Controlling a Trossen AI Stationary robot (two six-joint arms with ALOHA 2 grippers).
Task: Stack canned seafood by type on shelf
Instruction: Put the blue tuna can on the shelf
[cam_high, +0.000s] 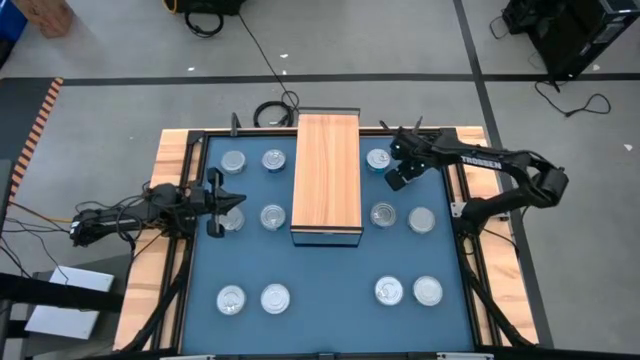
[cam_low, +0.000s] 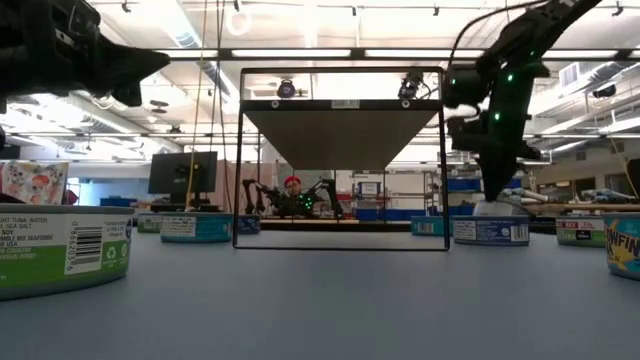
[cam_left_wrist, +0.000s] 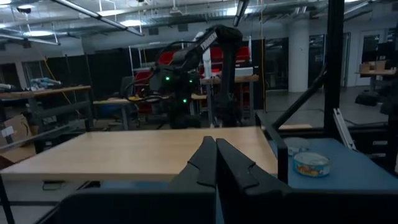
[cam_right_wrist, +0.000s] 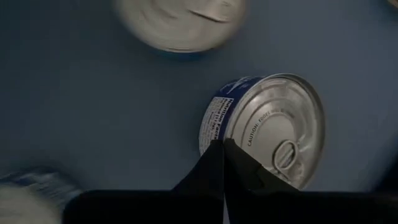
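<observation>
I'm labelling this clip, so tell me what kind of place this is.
Probably a robotics lab or workshop: ceiling strip lights over an open hall, workbenches behind, a monitor on a stand, and cables trailing over a grey floor marked with tape lines.

Both arms' fingers (cam_left_wrist: 214, 163) pressed together

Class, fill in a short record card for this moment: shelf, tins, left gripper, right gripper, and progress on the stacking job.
shelf: wooden block mid-table, top bare
tins: twelve flat on the blue mat, six each side of the shelf
left gripper: shut, empty, between the tins left of the shelf
right gripper: shut, empty, fingertips over the rim of a blue-sided tin at the far right
progress: nothing stacked yet
</observation>
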